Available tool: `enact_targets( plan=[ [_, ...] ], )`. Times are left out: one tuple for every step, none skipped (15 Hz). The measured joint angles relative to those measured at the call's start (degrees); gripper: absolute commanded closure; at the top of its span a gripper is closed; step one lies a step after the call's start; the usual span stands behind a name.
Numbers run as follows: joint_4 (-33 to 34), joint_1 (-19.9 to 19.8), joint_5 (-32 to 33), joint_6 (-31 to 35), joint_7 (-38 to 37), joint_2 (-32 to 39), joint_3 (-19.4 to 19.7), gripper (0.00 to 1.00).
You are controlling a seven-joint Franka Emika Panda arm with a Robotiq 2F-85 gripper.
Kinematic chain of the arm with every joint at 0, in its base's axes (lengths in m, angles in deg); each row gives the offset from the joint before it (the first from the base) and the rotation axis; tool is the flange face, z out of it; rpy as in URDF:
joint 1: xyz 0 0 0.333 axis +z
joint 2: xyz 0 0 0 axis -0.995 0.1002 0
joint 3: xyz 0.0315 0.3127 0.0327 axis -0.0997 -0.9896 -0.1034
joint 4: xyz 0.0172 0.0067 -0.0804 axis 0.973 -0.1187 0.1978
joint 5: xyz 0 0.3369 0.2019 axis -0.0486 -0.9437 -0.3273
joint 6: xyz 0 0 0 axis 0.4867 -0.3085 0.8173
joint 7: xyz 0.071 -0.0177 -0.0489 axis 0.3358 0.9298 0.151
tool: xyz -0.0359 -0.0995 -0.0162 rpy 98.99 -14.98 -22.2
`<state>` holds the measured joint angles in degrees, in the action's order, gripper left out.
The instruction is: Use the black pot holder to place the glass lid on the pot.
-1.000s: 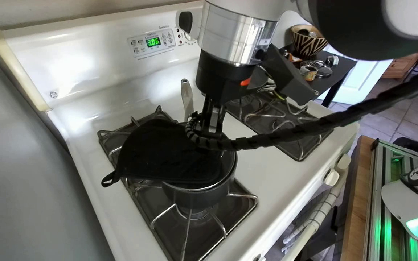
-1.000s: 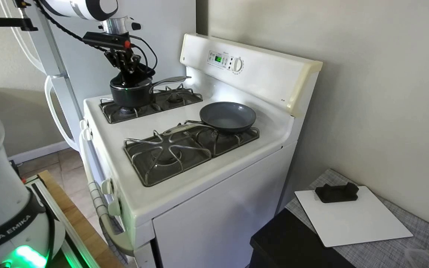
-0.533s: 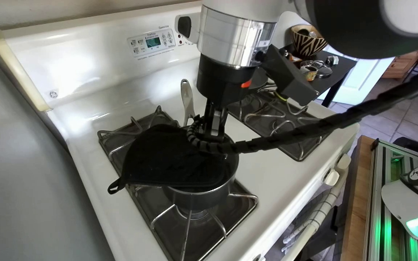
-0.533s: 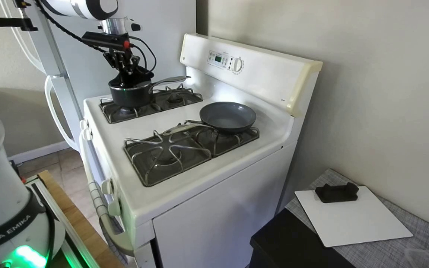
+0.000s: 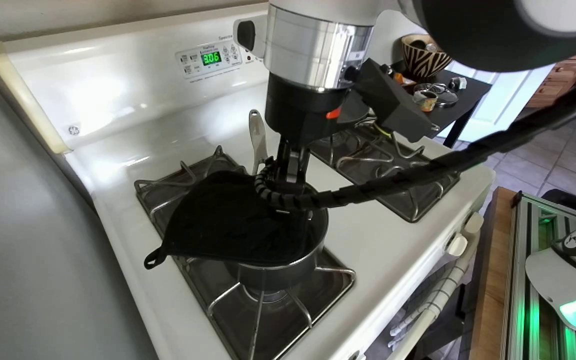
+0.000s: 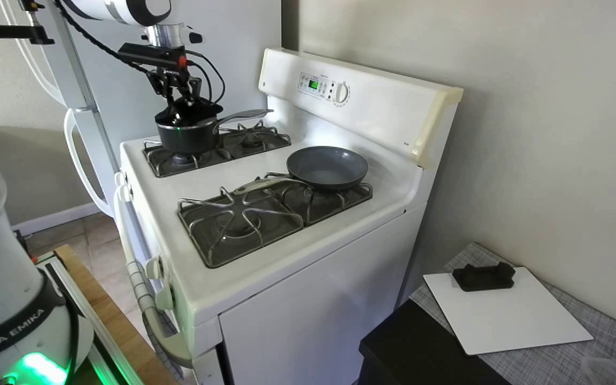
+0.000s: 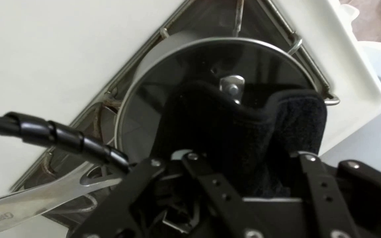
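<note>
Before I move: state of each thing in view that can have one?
glass lid: on the pot, partly covered
pot: upright, lidded
black pot holder: draped over the lid, overhanging the pot on one side
gripper: down at the pot holder; fingertips hidden, grip can't be told
frying pan: upright, uncovered
stove display: lit, reading 3:06
towel: hung over the oven handle
base light: lit green

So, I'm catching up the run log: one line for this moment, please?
glass lid: on pot; black pot holder: partly covering lid; claw: jaws apart above lid, not yet withdrawn
</note>
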<state>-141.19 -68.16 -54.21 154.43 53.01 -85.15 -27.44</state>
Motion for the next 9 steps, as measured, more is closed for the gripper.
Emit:
enact_targets(
  plan=[
    [0.2, 0.0, 0.0, 0.0, 0.0, 0.0, 0.0, 0.44],
    [0.4, 0.0, 0.0, 0.0, 0.0, 0.0, 0.0, 0.58],
    [0.5, 0.0, 0.0, 0.0, 0.0, 0.0, -0.1, 0.58],
    [0.6, 0.0, 0.0, 0.0, 0.0, 0.0, -0.1, 0.66],
    [0.7, 0.0, 0.0, 0.0, 0.0, 0.0, -0.1, 0.77],
    [0.9, 0.0, 0.0, 0.0, 0.0, 0.0, -0.1, 0.84],
    [1.1, 0.0, 0.0, 0.0, 0.0, 0.0, -0.1, 0.93],
    [1.3, 0.0, 0.0, 0.0, 0.0, 0.0, 0.0, 1.0],
    [1.4, 0.0, 0.0, 0.0, 0.0, 0.0, 0.0, 0.99]
  ],
)
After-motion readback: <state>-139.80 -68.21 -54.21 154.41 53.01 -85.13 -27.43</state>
